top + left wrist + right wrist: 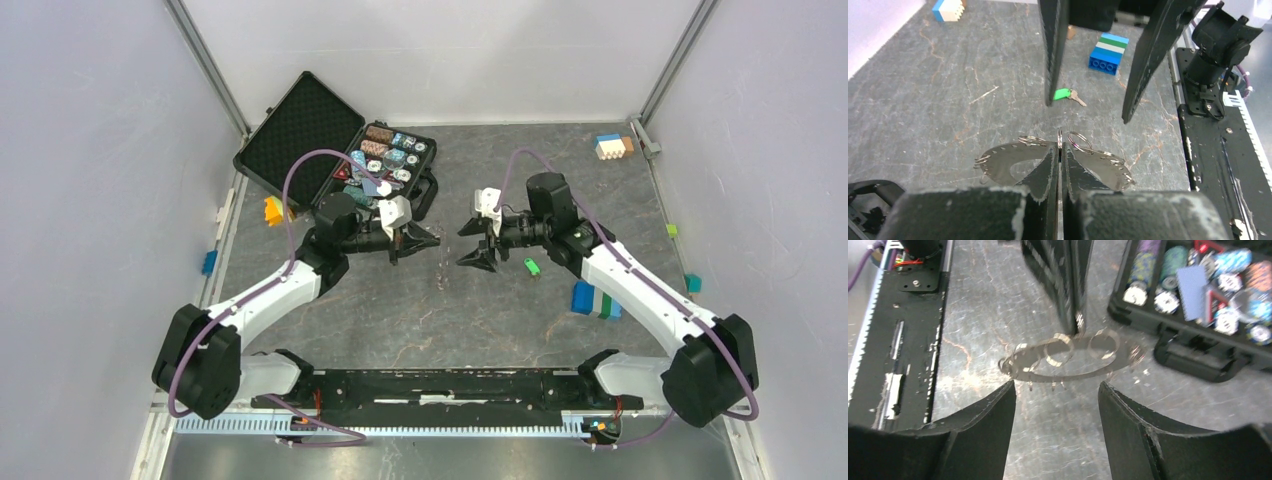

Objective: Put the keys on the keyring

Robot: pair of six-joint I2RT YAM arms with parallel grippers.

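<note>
My left gripper point(428, 240) point(1060, 150) is shut on the keyring point(1013, 162), a flat grey metal ring with holes along its rim and small split rings point(1079, 140) on it, held above the table. In the right wrist view the keyring point(1068, 357) hangs edge-on from the left fingers point(1068, 285), just beyond my open, empty right gripper point(1055, 390) point(468, 245). The two grippers face each other, a short gap apart. A small key with a bright green head point(532, 266) point(1064, 94) lies on the table beneath the right arm.
An open black case point(300, 130) with poker chips point(1198, 280) lies at the back left, close behind the left gripper. A blue-green block stack point(595, 300) point(1108, 50) sits right of the key. Small blocks point(612, 146) are at the back right, an orange one point(272, 211) at the left.
</note>
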